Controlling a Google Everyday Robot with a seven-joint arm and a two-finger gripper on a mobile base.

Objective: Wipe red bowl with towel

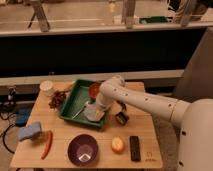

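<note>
The red bowl (93, 90) sits in the far right corner of the green tray (69, 107), partly hidden by my arm. The towel (91, 114), a small grey-blue cloth, lies in the tray's near right corner. My arm reaches in from the right. My gripper (98, 109) points down onto the towel, at its right edge. The bowl is just behind the gripper.
A larger purple bowl (83, 149) stands at the table's front. A blue-grey sponge (30, 132) and a red pepper (47, 144) lie at the left. An orange (118, 144), a black remote (134, 148) and a small dark object (121, 118) are at the right. A white cup (47, 88) and grapes (57, 99) are back left.
</note>
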